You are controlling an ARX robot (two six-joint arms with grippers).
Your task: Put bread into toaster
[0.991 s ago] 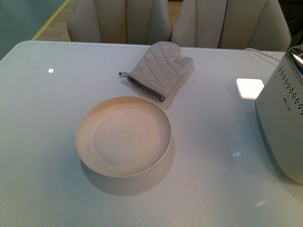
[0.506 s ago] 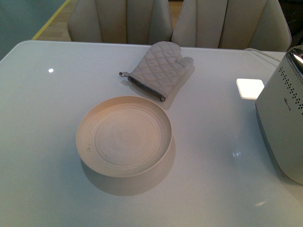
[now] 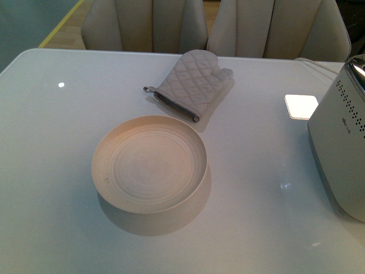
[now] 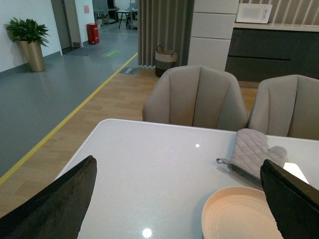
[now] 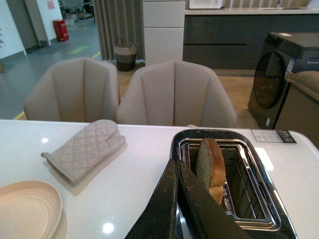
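In the right wrist view the bread (image 5: 211,167) stands on edge inside the slot of the toaster (image 5: 259,164), its crust rising above the shiny metal top. My right gripper (image 5: 175,167) is shut with nothing in it, just beside the toaster's near rim and apart from the slice. The front view shows only the toaster's (image 3: 342,142) off-white dotted side at the right edge; neither arm appears there. My left gripper (image 4: 179,172) is open and empty, high over the table's left part, its dark fingers (image 4: 65,199) spread wide.
A round beige plate (image 3: 149,164) sits empty mid-table, with a grey quilted oven mitt (image 3: 193,83) behind it. A white square of reflected light lies near the toaster. Two beige chairs (image 3: 217,25) stand at the table's far edge.
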